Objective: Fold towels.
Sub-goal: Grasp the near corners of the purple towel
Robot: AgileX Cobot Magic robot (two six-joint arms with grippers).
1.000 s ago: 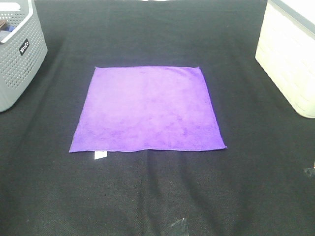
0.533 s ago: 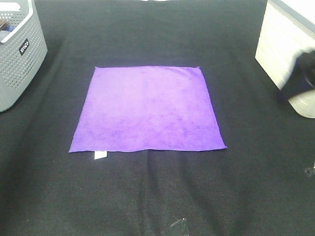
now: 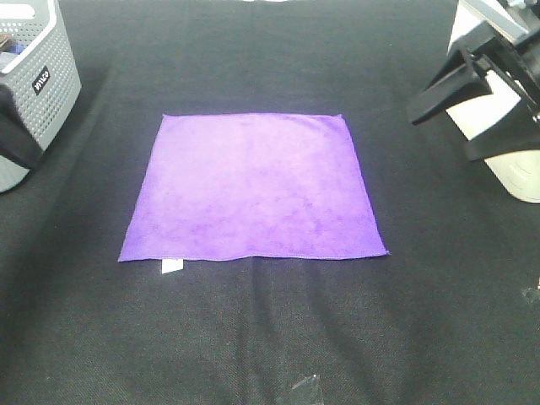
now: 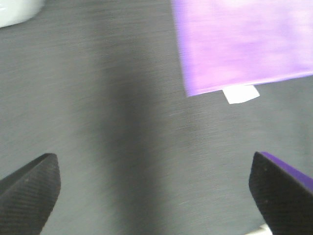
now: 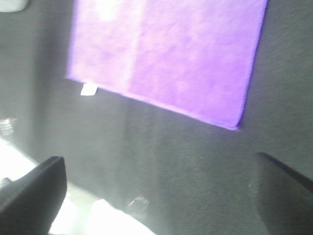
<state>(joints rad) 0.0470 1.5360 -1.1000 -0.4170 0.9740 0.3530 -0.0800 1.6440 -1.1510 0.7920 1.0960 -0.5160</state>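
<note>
The purple towel (image 3: 253, 186) lies flat and unfolded in the middle of the black table, with its white tag (image 3: 172, 267) at the near left corner. My right gripper (image 3: 440, 137) is open and empty in the air at the far right, well away from the towel. My left gripper (image 3: 15, 135) shows only as a dark shape at the left edge. In the left wrist view it (image 4: 156, 196) is open above bare table, near the towel's tagged corner (image 4: 241, 94). The right wrist view shows the open gripper (image 5: 156, 196) and most of the towel (image 5: 166, 58).
A grey perforated basket (image 3: 34, 84) stands at the far left, right behind my left gripper. A white bin (image 3: 516, 177) stands at the far right, partly behind my right arm. A scrap of clear tape (image 3: 305, 388) lies near the front edge.
Both arms have come into the high view: the right from the right edge in front of the white bin, the left at the left edge. The towel has not moved.
</note>
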